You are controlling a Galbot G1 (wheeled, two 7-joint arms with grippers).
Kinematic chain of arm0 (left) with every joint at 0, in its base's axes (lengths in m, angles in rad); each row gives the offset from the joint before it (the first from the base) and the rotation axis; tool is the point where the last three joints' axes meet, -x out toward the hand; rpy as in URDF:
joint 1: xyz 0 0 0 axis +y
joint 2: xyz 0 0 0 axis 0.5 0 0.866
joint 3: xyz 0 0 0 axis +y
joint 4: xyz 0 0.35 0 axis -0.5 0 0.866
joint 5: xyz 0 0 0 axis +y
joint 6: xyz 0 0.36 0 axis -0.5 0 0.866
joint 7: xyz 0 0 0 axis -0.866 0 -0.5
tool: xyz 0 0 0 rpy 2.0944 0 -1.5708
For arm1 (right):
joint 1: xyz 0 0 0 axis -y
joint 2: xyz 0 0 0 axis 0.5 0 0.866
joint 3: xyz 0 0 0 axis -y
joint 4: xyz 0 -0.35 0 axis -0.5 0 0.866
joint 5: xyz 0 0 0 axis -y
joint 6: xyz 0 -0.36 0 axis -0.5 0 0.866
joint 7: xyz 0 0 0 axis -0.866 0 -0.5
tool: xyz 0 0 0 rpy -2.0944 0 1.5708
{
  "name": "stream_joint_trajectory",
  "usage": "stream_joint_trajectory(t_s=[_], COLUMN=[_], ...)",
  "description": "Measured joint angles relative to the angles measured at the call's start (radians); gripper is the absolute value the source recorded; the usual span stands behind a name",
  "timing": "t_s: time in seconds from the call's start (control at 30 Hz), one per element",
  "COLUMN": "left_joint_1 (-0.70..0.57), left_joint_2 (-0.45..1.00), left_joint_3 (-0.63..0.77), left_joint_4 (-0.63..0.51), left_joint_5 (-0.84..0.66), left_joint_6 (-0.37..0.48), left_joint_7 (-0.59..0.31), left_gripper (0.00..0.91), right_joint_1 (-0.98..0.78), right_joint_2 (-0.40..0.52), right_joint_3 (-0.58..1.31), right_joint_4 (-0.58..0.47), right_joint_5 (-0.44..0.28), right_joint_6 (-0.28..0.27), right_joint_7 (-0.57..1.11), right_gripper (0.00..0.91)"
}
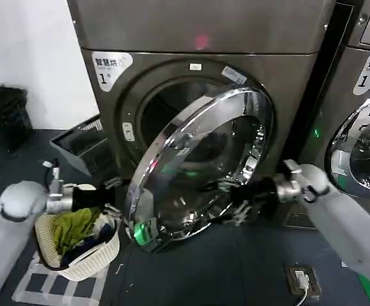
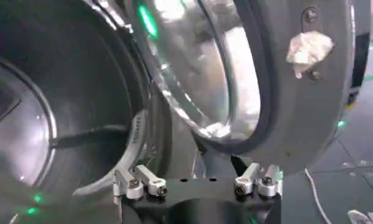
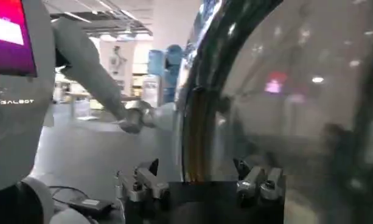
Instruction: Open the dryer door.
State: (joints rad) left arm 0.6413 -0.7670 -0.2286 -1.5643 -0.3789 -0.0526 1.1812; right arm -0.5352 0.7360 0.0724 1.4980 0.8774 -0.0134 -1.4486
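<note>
One dryer door [image 1: 200,162] stands half open, chrome face angled toward the robot; the right gripper [image 1: 239,207] spreads released against it, left gripper [image 1: 111,197] released nearby.

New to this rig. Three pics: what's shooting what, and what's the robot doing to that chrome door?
It is a two-armed robot facing a bronze-grey dryer. The head camera looks down at it; the other two pictures come from cameras on each wrist.

The dryer door, with its chrome rim and dark glass, stands swung partly open. The right gripper is at the door's lower chrome rim, its fingers straddling the rim's edge in the right wrist view. The left gripper sits low by the door's free side, above a white laundry basket of clothes on the floor. A twin machine stands to the right.
</note>
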Motion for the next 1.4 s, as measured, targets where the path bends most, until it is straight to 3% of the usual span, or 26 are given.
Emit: stream_joint_trajectory(t_s=[0.23,0.5,0.8,1.0,1.2,1.4], left_joint_1=[-0.040,-0.035,-0.040,-0.080,-0.122,-0.169], left_joint_2=[-0.034,-0.100,-0.167,-0.239,-0.328,-0.426], left_joint_3=[0.070,0.124,0.203,0.292,0.368,0.454], left_joint_4=[-0.026,-0.059,-0.071,-0.056,-0.021,0.034], left_joint_5=[-0.014,-0.094,-0.118,-0.103,-0.080,-0.066], left_joint_6=[-0.004,0.006,-0.009,-0.011,-0.023,-0.027], left_joint_7=[0.001,-0.029,-0.141,-0.206,-0.266,-0.323], left_gripper=[0.907,0.907,0.907,0.907,0.907,0.907], right_joint_1=[-0.344,-0.780,-1.187,-1.331,-1.355,-1.316], right_joint_2=[-0.105,-0.083,0.115,0.321,0.532,0.720], right_joint_3=[0.315,0.756,1.172,1.413,1.578,1.714], right_joint_4=[0.101,0.239,0.384,0.479,0.517,0.541], right_joint_5=[0.035,0.064,0.007,-0.155,-0.344,-0.472], right_joint_6=[0.041,0.093,0.262,0.324,0.273,0.158], right_joint_7=[0.022,0.062,0.326,0.582,0.918,1.271], right_gripper=[0.907,0.907,0.907,0.907,0.907,0.907])
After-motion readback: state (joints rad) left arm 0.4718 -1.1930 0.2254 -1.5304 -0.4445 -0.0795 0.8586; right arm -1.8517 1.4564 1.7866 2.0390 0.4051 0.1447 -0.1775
